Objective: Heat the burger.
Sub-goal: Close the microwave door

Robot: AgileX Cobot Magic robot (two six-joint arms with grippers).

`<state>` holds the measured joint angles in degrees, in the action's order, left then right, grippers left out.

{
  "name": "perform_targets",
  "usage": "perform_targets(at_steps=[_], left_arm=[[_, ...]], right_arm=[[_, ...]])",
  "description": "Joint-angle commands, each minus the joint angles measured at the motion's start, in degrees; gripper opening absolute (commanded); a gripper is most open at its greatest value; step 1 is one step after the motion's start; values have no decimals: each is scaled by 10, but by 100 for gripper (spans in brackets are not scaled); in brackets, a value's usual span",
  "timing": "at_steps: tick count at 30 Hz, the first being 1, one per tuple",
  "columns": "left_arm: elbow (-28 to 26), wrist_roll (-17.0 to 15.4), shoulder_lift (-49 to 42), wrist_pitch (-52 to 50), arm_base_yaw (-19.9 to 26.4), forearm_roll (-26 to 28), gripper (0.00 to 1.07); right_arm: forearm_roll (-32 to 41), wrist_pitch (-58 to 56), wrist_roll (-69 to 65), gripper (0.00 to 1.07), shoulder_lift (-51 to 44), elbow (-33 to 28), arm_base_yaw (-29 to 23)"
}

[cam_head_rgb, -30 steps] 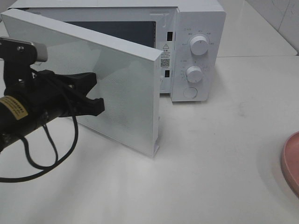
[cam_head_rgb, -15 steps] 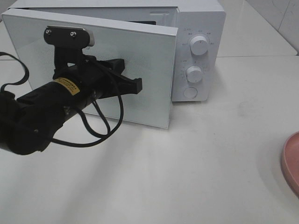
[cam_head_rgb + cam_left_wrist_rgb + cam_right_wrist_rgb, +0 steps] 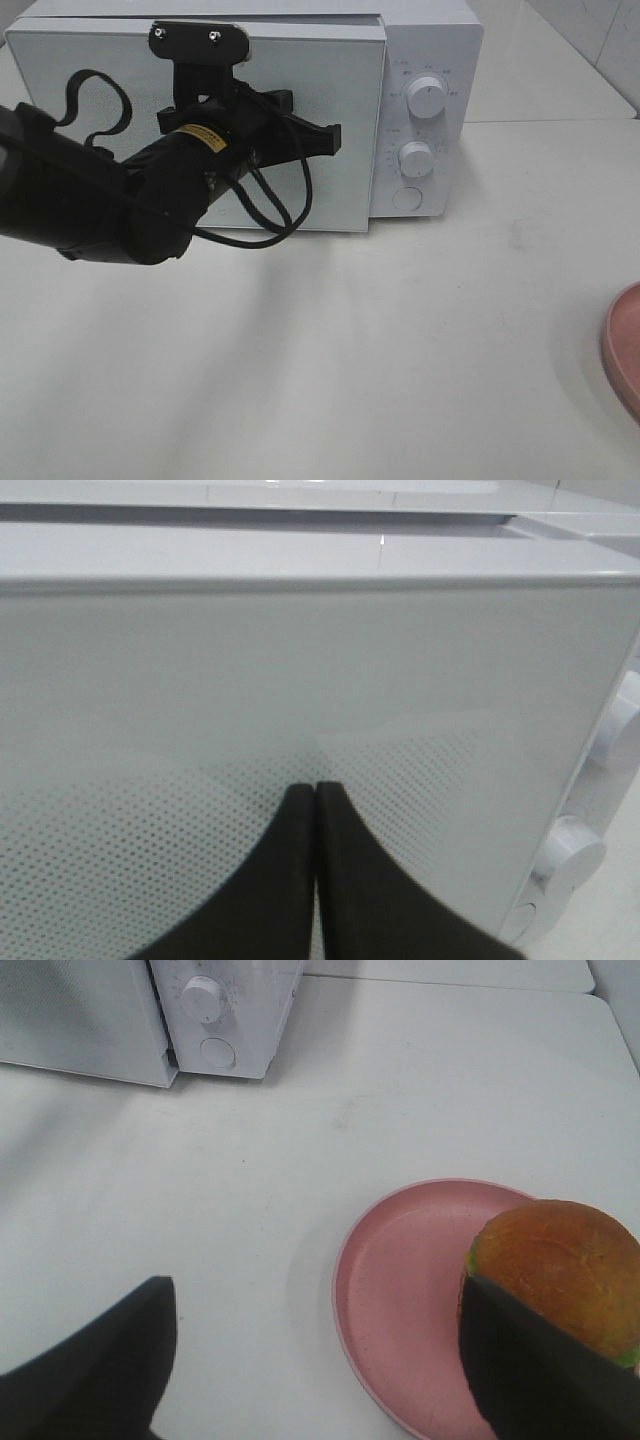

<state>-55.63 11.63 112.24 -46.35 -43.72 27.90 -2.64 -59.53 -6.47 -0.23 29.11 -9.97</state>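
Right wrist view shows the right gripper [image 3: 310,1360] with jaws spread wide and nothing between them, hovering over the pink plate [image 3: 400,1290] where the burger [image 3: 560,1270] sits, outside the microwave [image 3: 420,110]. Farther off, the left gripper [image 3: 325,140], jaws pressed together, holds its tips flat against the door [image 3: 320,90]. Since the burger is not inside, that door is best left unlatched, the left arm reaching level across its front.

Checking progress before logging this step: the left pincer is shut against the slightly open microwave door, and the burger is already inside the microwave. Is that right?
Not quite. The burger is not inside the microwave; the right wrist view shows it on the pink plate out on the table. The rest holds: the left pincer is shut against the slightly open microwave door.
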Motion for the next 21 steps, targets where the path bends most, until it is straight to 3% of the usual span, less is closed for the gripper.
perform_targets(at_steps=[1, 6, 12, 16, 21], left_arm=[[-46, 25, 20, 16, -1, 37, 0], [-85, 52, 40, 28, 1, 52, 0], [-133, 53, 65, 61, 21, 53, 0], [-136, 54, 62, 59, 21, 47, 0], [-115, 79, 40, 78, 5, 44, 0]], right_arm=[[2, 0, 5, 75, -14, -1, 3], [2, 0, 5, 75, -14, -1, 3], [2, 0, 5, 75, -14, -1, 3], [2, 0, 5, 75, -14, -1, 3], [2, 0, 5, 75, -14, -1, 3]])
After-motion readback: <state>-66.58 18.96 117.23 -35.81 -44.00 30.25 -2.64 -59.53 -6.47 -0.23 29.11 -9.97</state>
